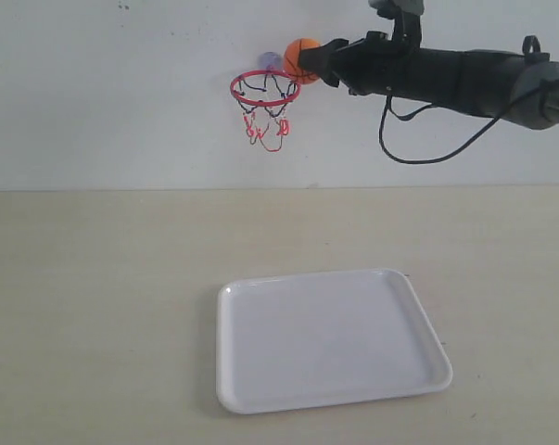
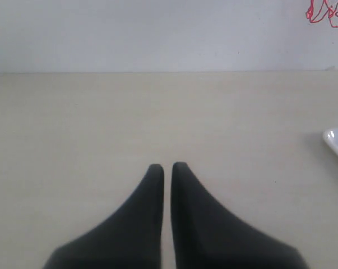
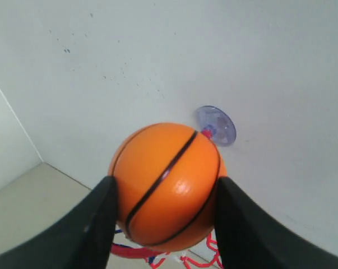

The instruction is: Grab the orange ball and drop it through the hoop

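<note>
The orange ball [image 1: 299,58] [image 3: 166,186] is held high against the back wall, with my right gripper [image 1: 309,63] [image 3: 166,193] shut on it, a black finger on each side. It hangs just above the right edge of the hoop [image 1: 264,90], whose red ring and dark and red net hang from a clear suction cup [image 3: 214,125] on the wall. Part of the ring and net [image 3: 157,259] shows under the ball. My left gripper [image 2: 167,166] is shut on nothing, held level well above the bare table, out of the exterior view.
A white tray [image 1: 330,394] lies on the beige table below the hoop, toward the front; its corner [image 2: 337,140] shows in the left wrist view. The white wall stands close behind the hoop. A black cable [image 1: 418,153] loops under the right arm.
</note>
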### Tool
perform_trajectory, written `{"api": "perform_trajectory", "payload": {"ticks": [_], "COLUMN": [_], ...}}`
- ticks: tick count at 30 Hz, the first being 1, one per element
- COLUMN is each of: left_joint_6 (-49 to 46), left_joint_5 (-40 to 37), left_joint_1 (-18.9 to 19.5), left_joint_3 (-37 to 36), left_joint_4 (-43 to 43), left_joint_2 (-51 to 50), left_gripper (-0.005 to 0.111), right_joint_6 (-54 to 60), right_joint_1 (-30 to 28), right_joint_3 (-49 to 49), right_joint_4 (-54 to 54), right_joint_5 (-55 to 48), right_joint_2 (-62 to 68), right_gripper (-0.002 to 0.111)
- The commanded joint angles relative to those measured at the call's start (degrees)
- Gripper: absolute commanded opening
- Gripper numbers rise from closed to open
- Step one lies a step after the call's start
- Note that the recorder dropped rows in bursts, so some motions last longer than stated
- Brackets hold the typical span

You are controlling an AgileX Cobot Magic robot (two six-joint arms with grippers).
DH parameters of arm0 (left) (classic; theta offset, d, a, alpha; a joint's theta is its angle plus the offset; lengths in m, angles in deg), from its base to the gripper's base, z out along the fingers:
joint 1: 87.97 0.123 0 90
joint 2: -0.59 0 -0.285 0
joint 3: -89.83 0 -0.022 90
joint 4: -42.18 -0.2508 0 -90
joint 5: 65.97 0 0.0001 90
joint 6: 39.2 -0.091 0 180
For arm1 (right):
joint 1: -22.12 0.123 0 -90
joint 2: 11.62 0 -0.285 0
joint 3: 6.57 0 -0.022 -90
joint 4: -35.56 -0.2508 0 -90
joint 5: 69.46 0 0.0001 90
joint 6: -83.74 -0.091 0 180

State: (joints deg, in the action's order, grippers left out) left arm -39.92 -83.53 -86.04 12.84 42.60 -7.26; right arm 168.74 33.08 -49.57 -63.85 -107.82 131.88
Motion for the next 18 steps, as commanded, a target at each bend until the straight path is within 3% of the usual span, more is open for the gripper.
{"api": "perform_trajectory", "payload": {"ticks": [1,18], "left_joint_6": [0.3,0.3], "left_joint_5": [0.4,0.4], "left_joint_1": [0.2,0.2], "left_joint_3": [-0.2,-0.2], "left_joint_4": [0.7,0.7], "left_joint_2": [0.1,0.1], "left_gripper": [0.004,0.004], "right_joint_6": [0.6,1.3], "right_joint_1": [1.7,7.0], "right_joint_3": [-3.0,-3.2], "right_joint_4": [-0.5,-0.5], "right_joint_5": [2.2,13.1], "right_joint_2": [-0.2,-0.2], "right_gripper": [0.0,0.0]}}
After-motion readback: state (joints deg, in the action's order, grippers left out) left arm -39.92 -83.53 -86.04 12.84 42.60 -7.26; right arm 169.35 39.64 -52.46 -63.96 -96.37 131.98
